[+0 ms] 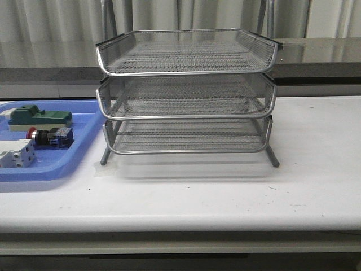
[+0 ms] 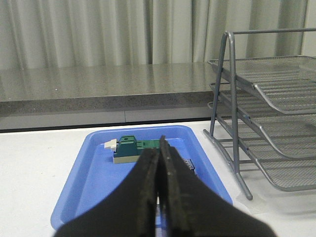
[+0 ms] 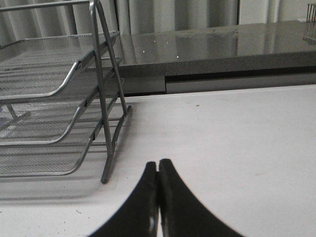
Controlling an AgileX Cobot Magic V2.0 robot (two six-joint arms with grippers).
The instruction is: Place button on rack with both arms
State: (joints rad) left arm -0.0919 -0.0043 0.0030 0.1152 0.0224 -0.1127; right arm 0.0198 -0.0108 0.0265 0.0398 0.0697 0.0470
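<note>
**Button waits in blue tray as both claws sit closed beside the wire rack**

A three-tier silver wire-mesh rack (image 1: 186, 93) stands at the middle of a white table (image 1: 225, 192), its trays stacked one above another on metal legs. To its left lies a flat blue tray (image 1: 51, 169), close to the rack's front left leg. In that tray rests the button (image 1: 49, 136), lying on its side with its red cap turned toward the left and its blue rear block toward the rack. A green block (image 1: 38, 117) lies just behind it, farther from the camera, and a white terminal block (image 1: 16, 153) lies just in front of it, near the tray's left part.

Neither arm shows in the front view. The left gripper (image 2: 159, 197), seen from its own wrist camera, hangs over the near end of the blue tray with its dark fingers (image 2: 145, 187) pressed together and nothing between them; the green block shows beyond their tips, and the rack's legs rise off to the side. The right gripper (image 3: 158, 197) hovers over bare tabletop on the rack's other side, its fingers likewise drawn tight together and holding nothing. A grey counter (image 1: 316, 53) and pale curtains (image 1: 180, 14) run behind the table.
</note>
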